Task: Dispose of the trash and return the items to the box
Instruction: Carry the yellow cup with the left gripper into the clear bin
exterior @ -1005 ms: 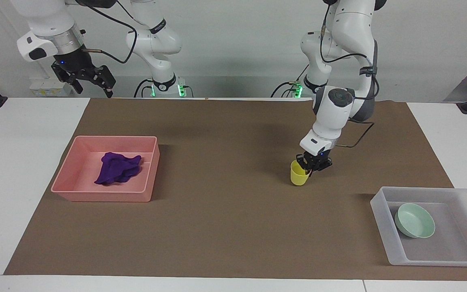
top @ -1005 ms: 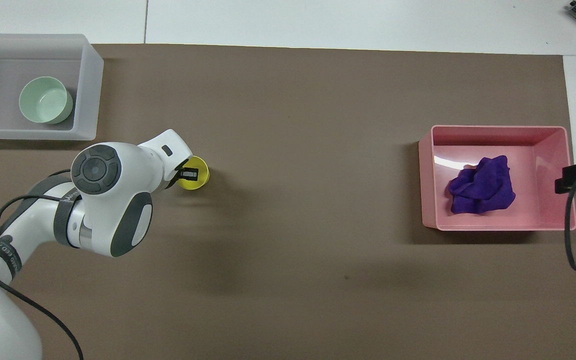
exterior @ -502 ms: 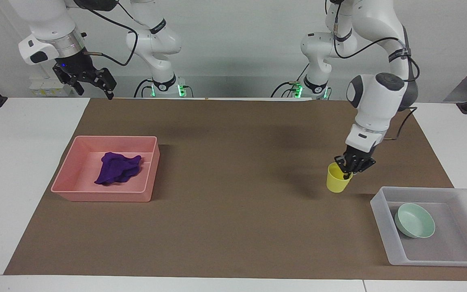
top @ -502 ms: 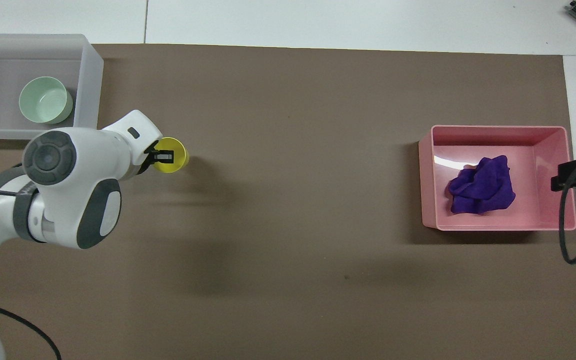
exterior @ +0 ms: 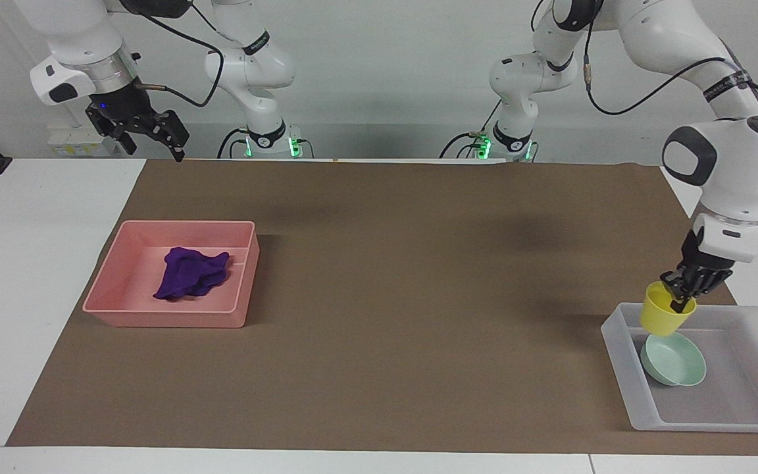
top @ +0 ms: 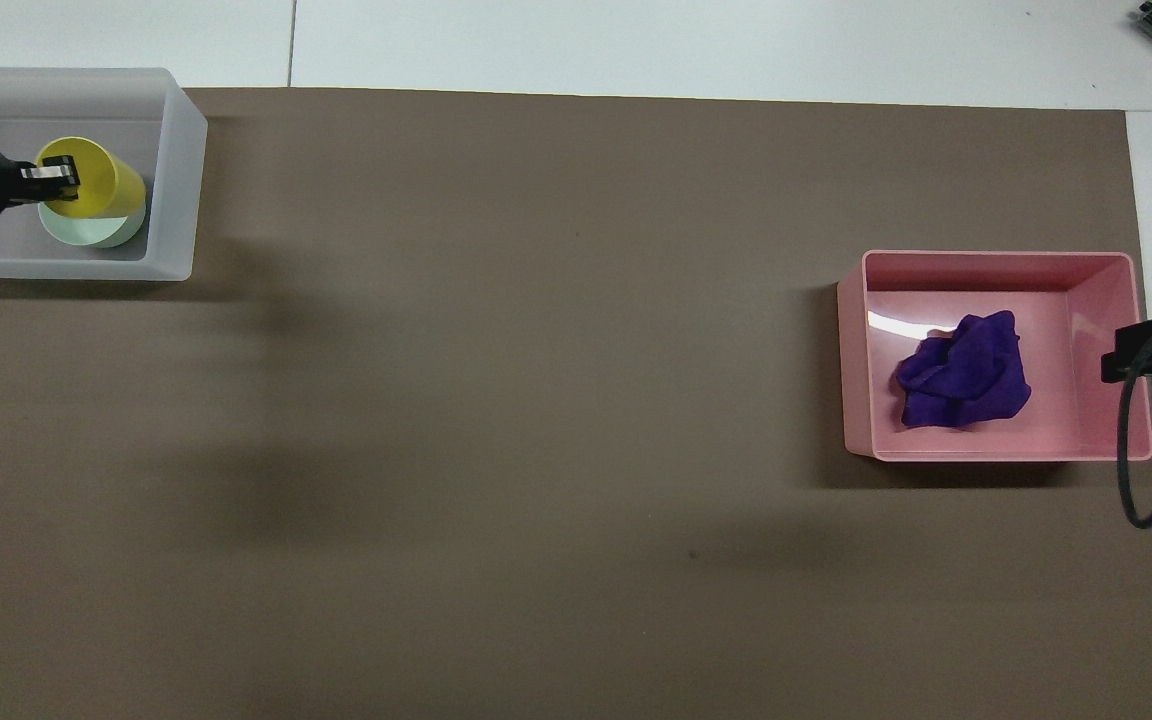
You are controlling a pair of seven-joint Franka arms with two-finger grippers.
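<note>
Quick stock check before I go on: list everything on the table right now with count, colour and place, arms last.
Cloth rag: one, deep purple, crumpled inside the pink bin.
Pink bin: one, pink, on the mat toward the right arm's end of the table.
Yellow cup: one, yellow, held in the air over the tray, above the bowl.
Bowl: one, mint green, inside the tray.
Tray: one, frosted white, toward the left arm's end of the table.
Mat: one, brown, covering most of the white table.
Left gripper: one, black, shut on the yellow cup's rim over the tray.
Right gripper: one, black, open, waiting raised beside the pink bin.
</note>
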